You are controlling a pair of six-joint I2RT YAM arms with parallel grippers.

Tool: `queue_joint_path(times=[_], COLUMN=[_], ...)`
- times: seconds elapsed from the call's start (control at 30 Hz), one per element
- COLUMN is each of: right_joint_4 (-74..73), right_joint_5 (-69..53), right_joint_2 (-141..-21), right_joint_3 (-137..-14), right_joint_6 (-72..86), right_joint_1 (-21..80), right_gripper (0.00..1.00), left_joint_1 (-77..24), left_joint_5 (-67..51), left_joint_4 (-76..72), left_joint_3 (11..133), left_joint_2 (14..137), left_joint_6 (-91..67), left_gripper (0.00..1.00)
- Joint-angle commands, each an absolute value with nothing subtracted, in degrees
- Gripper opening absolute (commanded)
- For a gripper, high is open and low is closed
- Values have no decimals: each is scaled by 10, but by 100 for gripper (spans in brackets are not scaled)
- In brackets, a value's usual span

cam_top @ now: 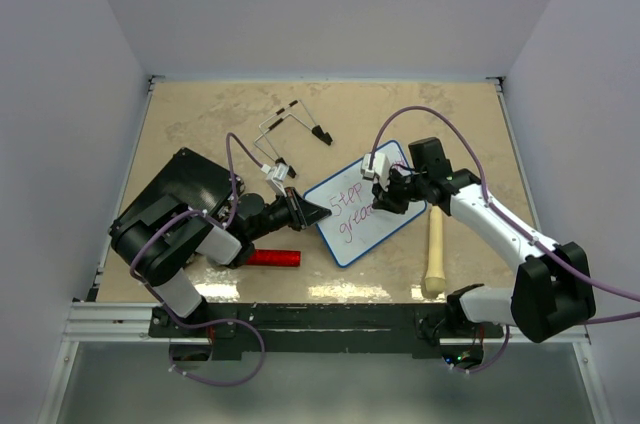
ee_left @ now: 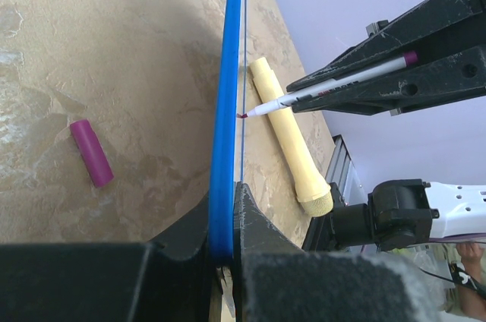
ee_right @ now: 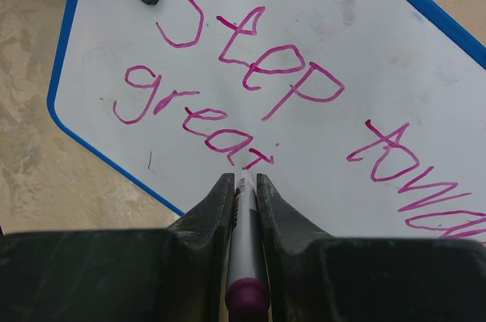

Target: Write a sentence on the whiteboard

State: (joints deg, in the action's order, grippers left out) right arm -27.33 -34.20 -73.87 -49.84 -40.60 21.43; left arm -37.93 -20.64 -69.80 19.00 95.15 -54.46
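Whiteboard (ee_right: 395,71) was held up above table (cam_top: 200,114), angled, between both arms. Sentence (ee_right: 292,79) in pink ran in two lines: "Step towa…" cut off by frame edge, then "grea" plus unfinished letter beneath.

Right gripper (ee_right: 244,179) was clamped tight on marker (ee_right: 244,261), tip touching board at end of second line.

Left gripper (ee_left: 228,197) was pinched closed on board's blue rim partway along left edge.

Purple cap (ee_left: 91,153) lay on table beneath board, wooden pestle (cam_top: 434,254) right of it, red cylinder (cam_top: 272,258) near left arm.
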Motion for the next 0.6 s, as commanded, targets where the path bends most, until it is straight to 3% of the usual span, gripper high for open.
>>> queue_joint_path(times=[0.0, 0.33, 0.57], right_joint_4=[-267, -243, -240], right_joint_5=[-313, -292, -339], right_joint_2=[-746, -714, -693], right_joint_3=[-521, -526, -540], right_joint_6=[-404, -384, -387], right_joint_1=[214, 214, 215], right_gripper=[0, 0, 0], left_joint_1=[-384, -383, -383], left_joint_5=[-221, -222, -224], left_joint_4=[-733, -734, -734], left_joint_3=[185, 188, 192], left_joint_2=[950, 957, 961], left_joint_6=[-520, -520, -522], left_gripper=[0, 0, 0])
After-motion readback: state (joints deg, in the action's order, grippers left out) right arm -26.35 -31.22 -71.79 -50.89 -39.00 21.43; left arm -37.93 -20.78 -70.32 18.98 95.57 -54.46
